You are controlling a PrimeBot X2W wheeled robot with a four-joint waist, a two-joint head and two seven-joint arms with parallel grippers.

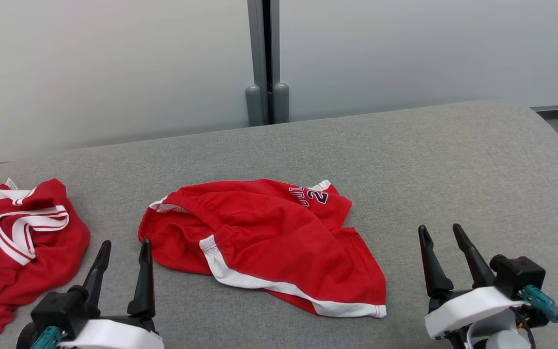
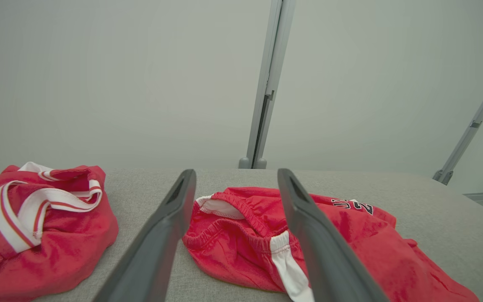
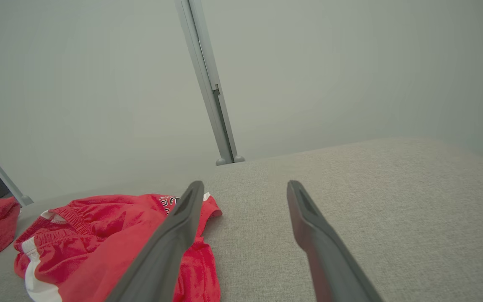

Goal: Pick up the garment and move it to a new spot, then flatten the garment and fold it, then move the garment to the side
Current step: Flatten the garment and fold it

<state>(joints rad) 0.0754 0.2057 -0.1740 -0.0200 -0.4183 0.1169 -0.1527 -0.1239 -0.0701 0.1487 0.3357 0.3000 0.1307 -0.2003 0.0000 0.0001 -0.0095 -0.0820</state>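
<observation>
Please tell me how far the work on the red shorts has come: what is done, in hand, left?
Done: nothing visible; the red shorts lie crumpled in the middle of the grey surface. In hand: nothing; the left gripper and right gripper hover at either side of them, jaws open and empty. Left: picking up, moving, flattening, folding, setting aside.

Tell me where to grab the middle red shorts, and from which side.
Likely best: the gathered waistband at the shorts' left end, approached from the left with the open left pincer; that edge stands bunched up off the grey surface, nearest that pincer.
</observation>
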